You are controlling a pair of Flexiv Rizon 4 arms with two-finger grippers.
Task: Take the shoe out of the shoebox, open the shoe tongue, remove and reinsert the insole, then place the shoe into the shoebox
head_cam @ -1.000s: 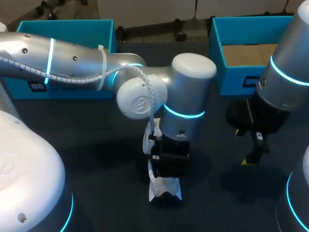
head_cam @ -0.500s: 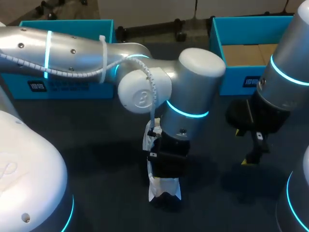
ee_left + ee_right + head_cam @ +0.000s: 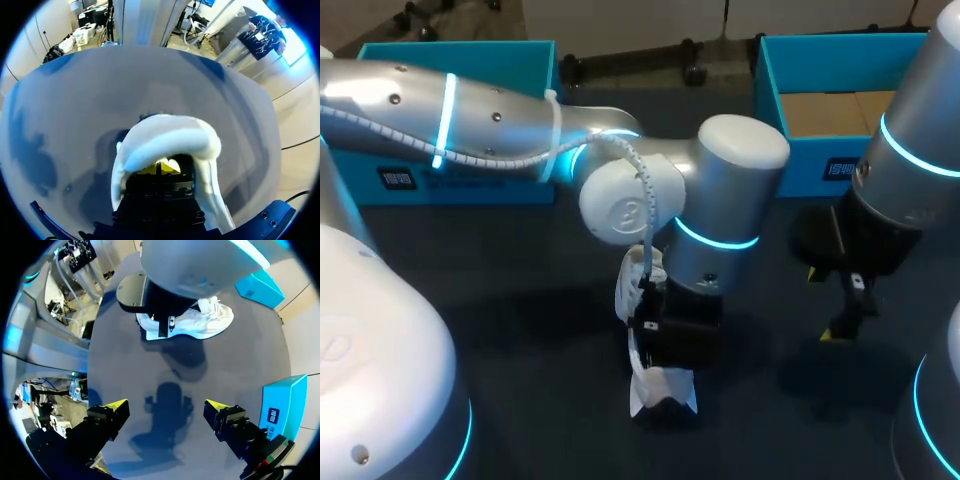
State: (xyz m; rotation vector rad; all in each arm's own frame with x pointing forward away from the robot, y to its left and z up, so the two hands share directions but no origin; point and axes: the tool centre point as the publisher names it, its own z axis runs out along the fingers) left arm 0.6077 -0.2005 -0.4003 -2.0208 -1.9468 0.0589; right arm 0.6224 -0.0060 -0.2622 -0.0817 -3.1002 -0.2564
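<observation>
Shoe point(image 3: 660, 392): down on the surface point(image 3: 520, 330), right in the middle and toward the near edge, lying lengthwise from far to near.
Left arm point(image 3: 470, 120): comes in from the left edge and crosses to the middle, sitting above the shoe.
Left tool point(image 3: 159, 167): straight over the shoe and dipped into its opening, with the shoe's rim curving around just ahead of it.
Right tool point(image 3: 166, 405): above the surface on the right side, well apart from the shoe.
Left box point(image 3: 380, 52): far-left corner, behind the left arm.
Right box point(image 3: 767, 80): far-right corner, behind the right tool.
</observation>
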